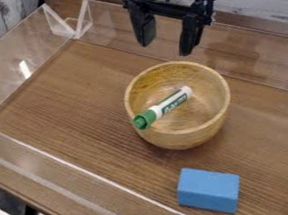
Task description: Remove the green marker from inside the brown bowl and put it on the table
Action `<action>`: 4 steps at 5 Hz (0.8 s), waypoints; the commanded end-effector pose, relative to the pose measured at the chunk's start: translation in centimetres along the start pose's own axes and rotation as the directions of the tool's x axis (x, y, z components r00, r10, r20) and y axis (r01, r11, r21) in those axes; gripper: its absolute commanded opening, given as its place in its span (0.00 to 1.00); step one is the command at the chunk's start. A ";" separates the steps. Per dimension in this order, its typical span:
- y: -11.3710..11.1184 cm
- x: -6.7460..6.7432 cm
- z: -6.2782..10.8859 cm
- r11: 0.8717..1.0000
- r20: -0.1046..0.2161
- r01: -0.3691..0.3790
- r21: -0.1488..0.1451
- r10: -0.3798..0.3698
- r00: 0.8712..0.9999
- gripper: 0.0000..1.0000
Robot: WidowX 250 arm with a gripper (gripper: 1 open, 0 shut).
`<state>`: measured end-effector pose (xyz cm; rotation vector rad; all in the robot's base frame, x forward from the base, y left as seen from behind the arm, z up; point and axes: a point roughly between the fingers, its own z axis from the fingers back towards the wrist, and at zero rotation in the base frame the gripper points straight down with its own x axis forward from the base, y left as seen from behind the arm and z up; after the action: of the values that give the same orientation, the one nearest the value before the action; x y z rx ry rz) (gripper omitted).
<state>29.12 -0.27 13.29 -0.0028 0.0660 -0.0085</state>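
1. Your gripper was black all over, matte and boxy.
2. Above the jaws you had a dark blocky wrist housing.
3. Two long, flat black fingers hung below it, square-tipped.

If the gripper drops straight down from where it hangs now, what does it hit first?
Most likely the marker in the bowl. The open gripper looks set above the marker, though depth is hard to judge from this one view.
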 end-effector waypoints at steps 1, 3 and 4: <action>0.0 -0.2 -0.7 0.999 0.000 0.033 0.001 -0.033 0.999 1.00; -0.1 -0.8 -2.2 0.996 0.020 0.089 0.002 -0.089 0.996 1.00; -0.3 -0.9 -3.0 0.995 0.027 0.099 0.003 -0.099 0.995 1.00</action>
<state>27.52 -0.41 8.77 -0.0081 0.1010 -0.0993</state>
